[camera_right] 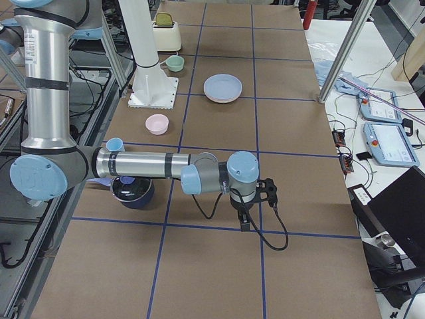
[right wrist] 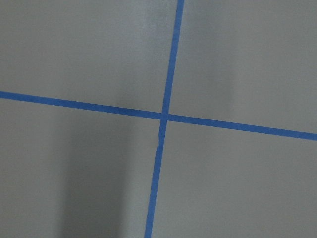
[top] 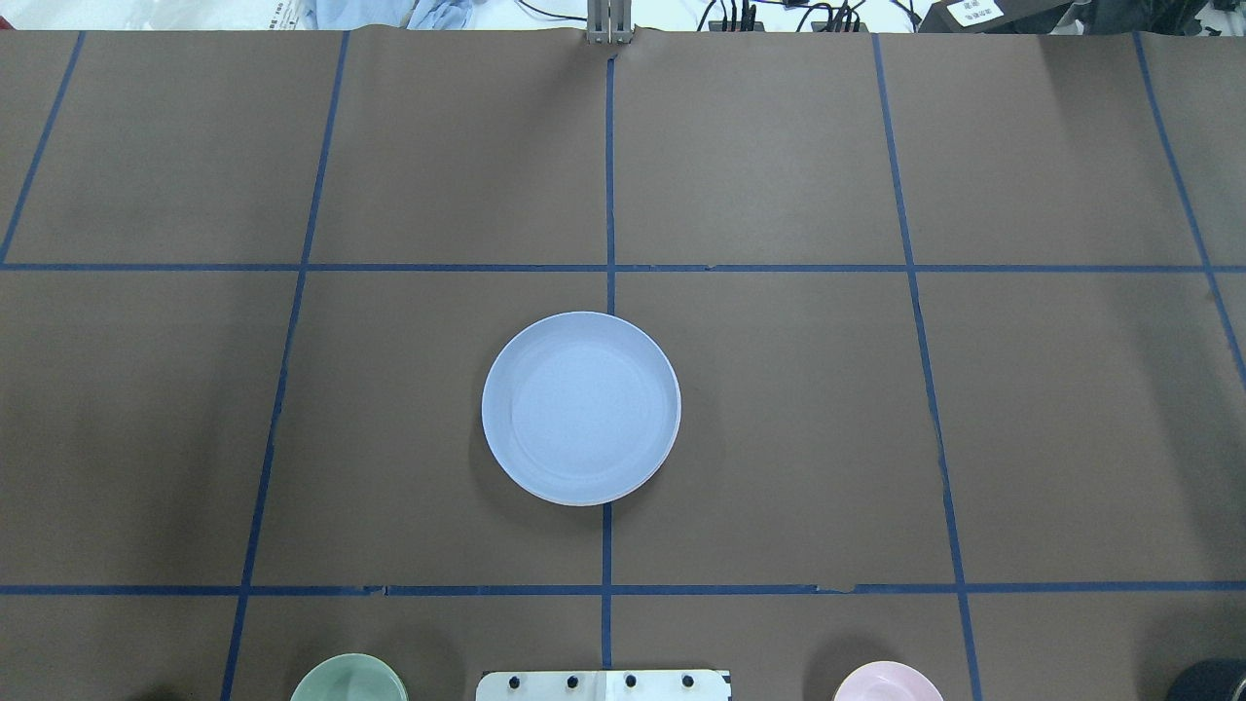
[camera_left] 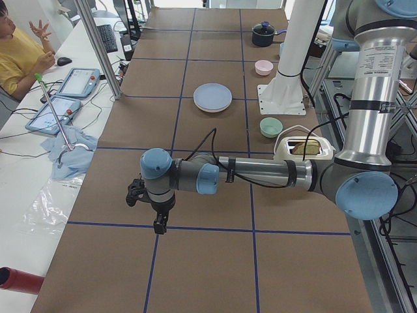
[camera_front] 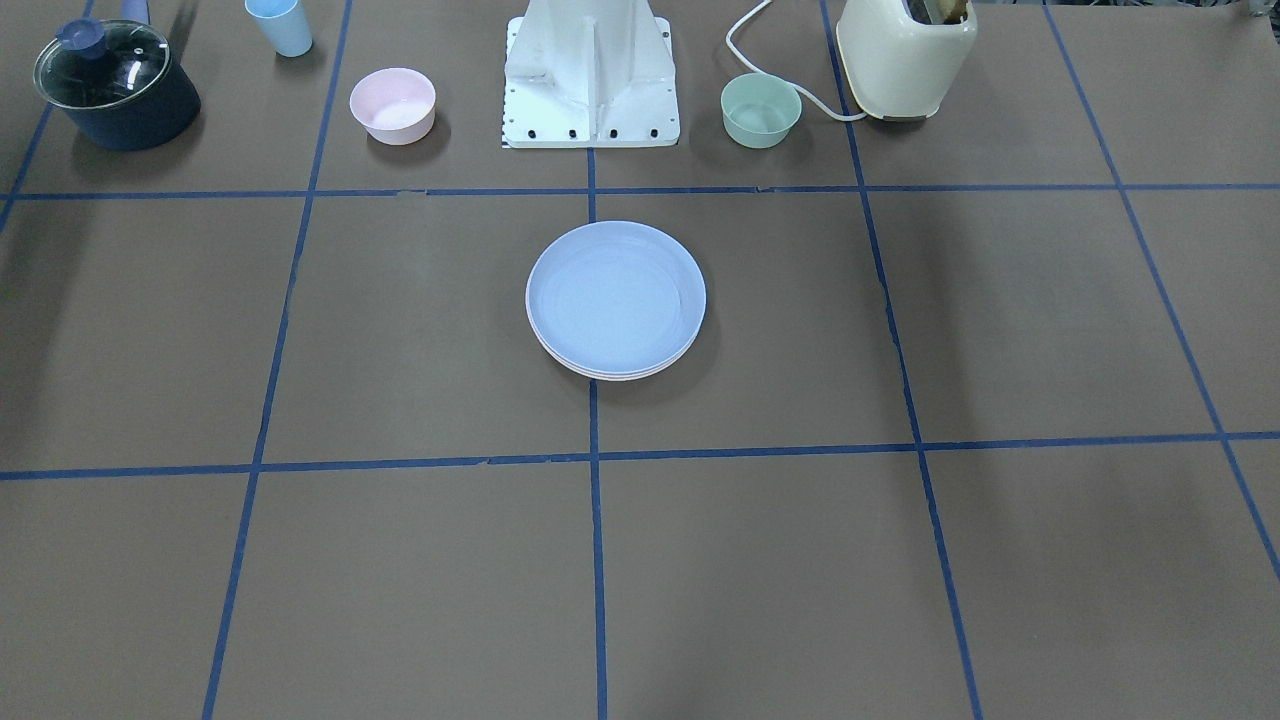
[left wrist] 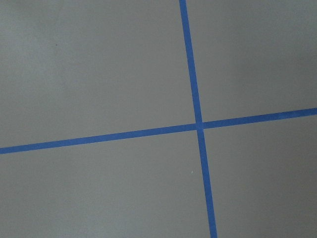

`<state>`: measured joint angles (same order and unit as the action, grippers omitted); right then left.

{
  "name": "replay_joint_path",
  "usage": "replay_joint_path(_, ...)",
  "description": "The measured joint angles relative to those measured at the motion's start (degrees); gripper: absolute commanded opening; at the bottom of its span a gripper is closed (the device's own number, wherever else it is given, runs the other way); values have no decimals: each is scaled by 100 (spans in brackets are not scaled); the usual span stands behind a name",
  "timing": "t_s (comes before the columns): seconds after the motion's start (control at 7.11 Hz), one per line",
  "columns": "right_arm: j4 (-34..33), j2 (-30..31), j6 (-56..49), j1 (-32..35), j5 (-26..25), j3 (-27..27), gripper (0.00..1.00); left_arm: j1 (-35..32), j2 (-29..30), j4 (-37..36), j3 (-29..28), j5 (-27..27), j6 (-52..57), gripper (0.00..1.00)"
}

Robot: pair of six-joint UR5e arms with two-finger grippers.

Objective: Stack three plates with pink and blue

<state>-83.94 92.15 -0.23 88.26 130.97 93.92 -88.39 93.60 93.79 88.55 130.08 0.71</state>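
Note:
A pale blue plate [camera_front: 616, 298] lies on top of a stack at the middle of the table, and also shows in the overhead view [top: 581, 407]. Thin pale rims of plates beneath it [camera_front: 612, 375] show at its near edge; their colours are hard to tell. My left gripper [camera_left: 158, 223] hangs over bare table far from the stack, in the exterior left view only. My right gripper [camera_right: 245, 224] hangs over the table's other end, in the exterior right view only. I cannot tell whether either is open or shut. Both wrist views show only brown table and blue tape.
Along the robot's side stand a small pink bowl [camera_front: 393, 105], a small green bowl [camera_front: 761, 110], a cream toaster [camera_front: 905, 55], a dark pot with a glass lid [camera_front: 115, 85], a blue cup [camera_front: 280, 25] and the robot base [camera_front: 592, 80]. An operator [camera_left: 19, 59] sits beside the table.

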Motion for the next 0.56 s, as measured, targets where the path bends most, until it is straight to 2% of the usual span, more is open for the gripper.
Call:
replay_joint_path(0.28, -506, -25, -121, -71, -488, 124, 100, -1, -15, 9, 3, -2, -1, 100)
replay_joint_path(0.56, -580, 112, -205, -86, -554, 129, 100, 5, 6, 21, 7, -7, -2, 100)
